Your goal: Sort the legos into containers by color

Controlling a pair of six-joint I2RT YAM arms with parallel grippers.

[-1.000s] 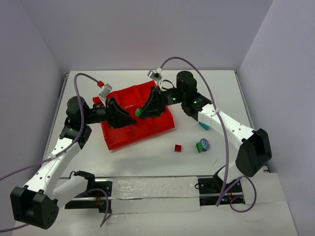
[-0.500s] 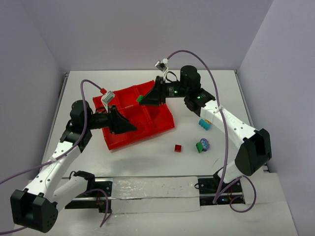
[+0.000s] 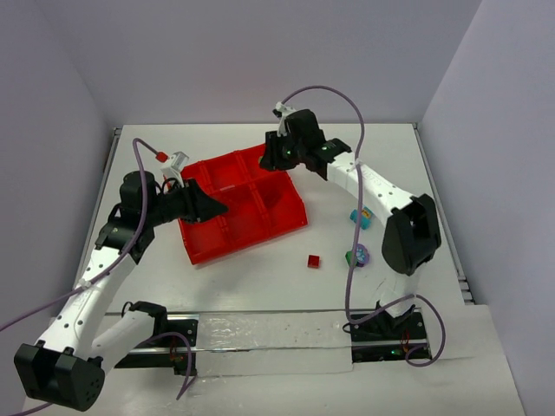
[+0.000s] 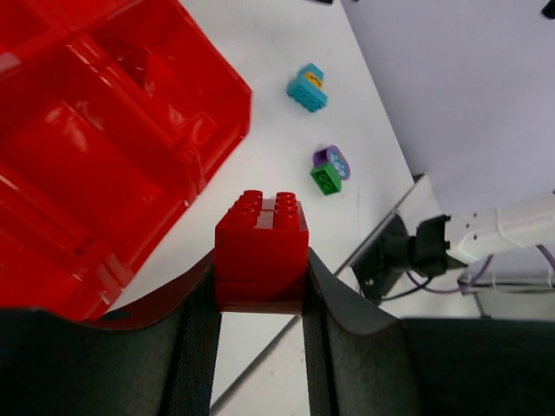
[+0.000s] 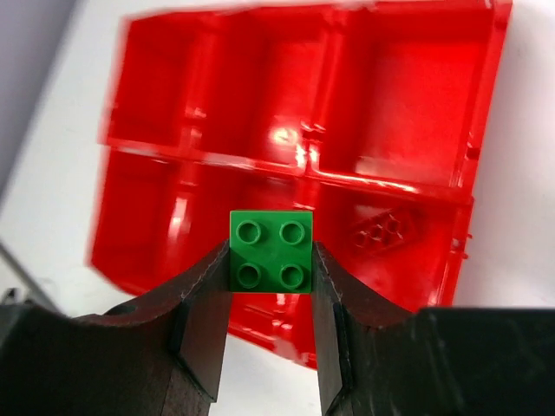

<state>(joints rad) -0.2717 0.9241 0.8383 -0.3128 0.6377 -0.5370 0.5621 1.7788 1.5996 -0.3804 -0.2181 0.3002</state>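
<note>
The red tray (image 3: 247, 244) with its grid of compartments lies left of centre and shows in the right wrist view (image 5: 408, 95). My left gripper (image 3: 215, 208) is over the tray's left part, shut on a red brick (image 4: 262, 251). My right gripper (image 3: 269, 161) hovers at the tray's far edge, shut on a green brick (image 5: 270, 251) above the compartments. Another red brick (image 5: 381, 230) lies in one compartment. Loose on the table are a red brick (image 3: 314, 261), a green and purple pair (image 3: 356, 256) and a light blue brick with yellow (image 3: 362, 217).
In the left wrist view the light blue brick (image 4: 307, 88) and the purple and green pair (image 4: 329, 169) lie right of the tray (image 4: 104, 156). The arm bases and a rail (image 3: 277, 334) run along the near edge. Walls enclose the table.
My right gripper has carried the green brick from over the tray's middle toward its far edge. My left gripper has drawn back slightly to the left with the red brick.
</note>
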